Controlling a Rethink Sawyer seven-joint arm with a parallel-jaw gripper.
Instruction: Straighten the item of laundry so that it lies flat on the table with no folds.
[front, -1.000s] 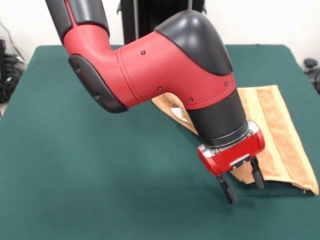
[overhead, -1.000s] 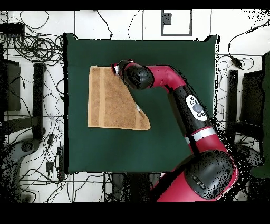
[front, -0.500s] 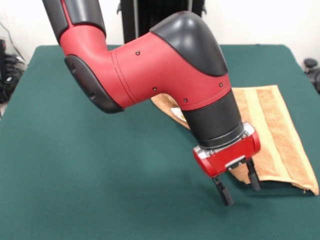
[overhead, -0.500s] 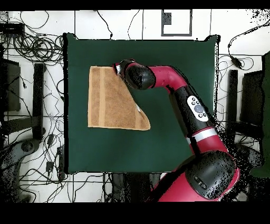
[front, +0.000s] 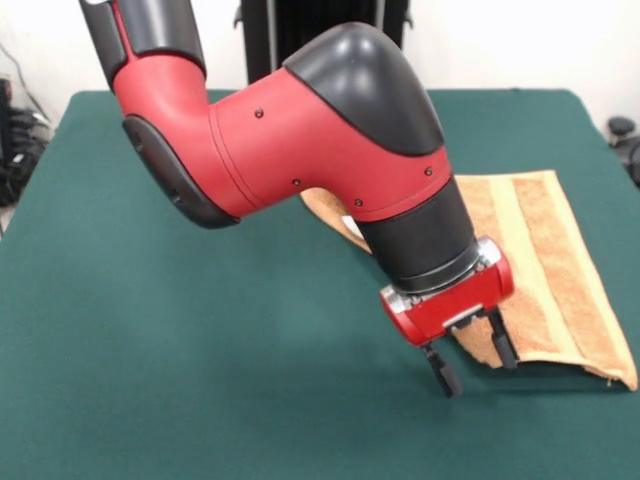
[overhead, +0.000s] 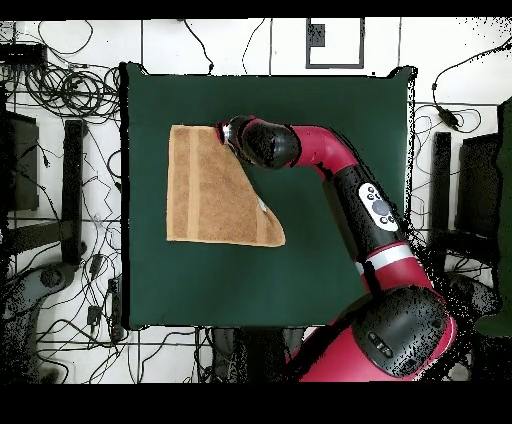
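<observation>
The item of laundry, a tan-orange towel, lies on the table at the right in the front view, folded over on a diagonal so it shows as a triangle-like shape from overhead. A small white label peeks out under the arm. My gripper hangs at the towel's near left corner, open, its two black fingers standing on either side of that corner just above the cloth. From overhead the gripper sits at the towel's top right corner.
The red and black arm reaches across the middle of the table and hides part of the towel's folded edge. Cables and stands surround the table on the floor.
The gripper has shifted a little to the left and slightly up in the front view, still open. The towel has not moved.
</observation>
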